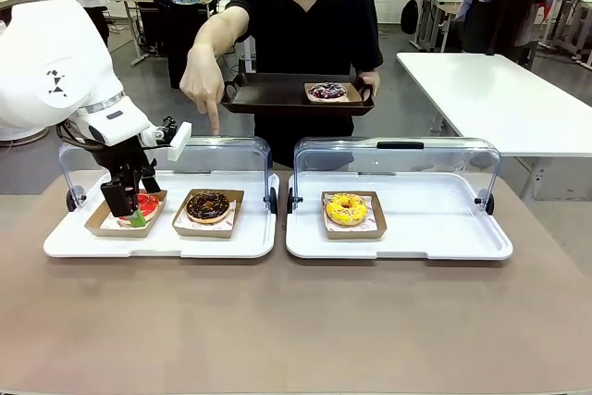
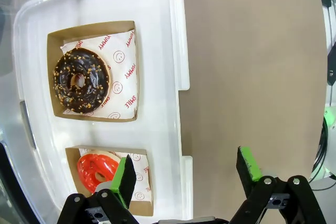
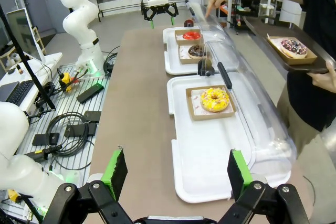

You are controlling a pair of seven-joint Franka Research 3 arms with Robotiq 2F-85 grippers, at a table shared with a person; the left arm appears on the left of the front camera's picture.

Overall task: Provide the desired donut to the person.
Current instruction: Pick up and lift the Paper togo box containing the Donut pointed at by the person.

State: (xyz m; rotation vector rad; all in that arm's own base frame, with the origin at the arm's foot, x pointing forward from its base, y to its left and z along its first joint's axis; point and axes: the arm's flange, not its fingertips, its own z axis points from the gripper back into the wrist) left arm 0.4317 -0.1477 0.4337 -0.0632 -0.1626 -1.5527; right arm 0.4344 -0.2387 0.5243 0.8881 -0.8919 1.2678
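Observation:
The person (image 1: 305, 25) holds a dark tray (image 1: 277, 99) with a purple-glazed donut (image 1: 327, 92) in one hand. Their other hand (image 1: 205, 90) points a finger down over the chocolate donut (image 1: 207, 206) (image 2: 81, 81). My left gripper (image 1: 129, 205) (image 2: 186, 174) hangs open at the near edge of the left white tray (image 1: 157, 240). One finger is over the red donut's box (image 2: 94, 166) and the other is over bare table. My right gripper (image 3: 177, 171) is open, held high, and looks down the table past the yellow donut (image 3: 214, 98) (image 1: 346, 209).
Both white trays have their clear lids (image 1: 398, 159) raised at the far side. The right tray (image 1: 435, 228) holds the yellow donut alone in a cardboard box. Brown tabletop (image 1: 296, 321) lies open in front of the trays. Cables and gear lie on a metal workbench beside the table (image 3: 68, 124).

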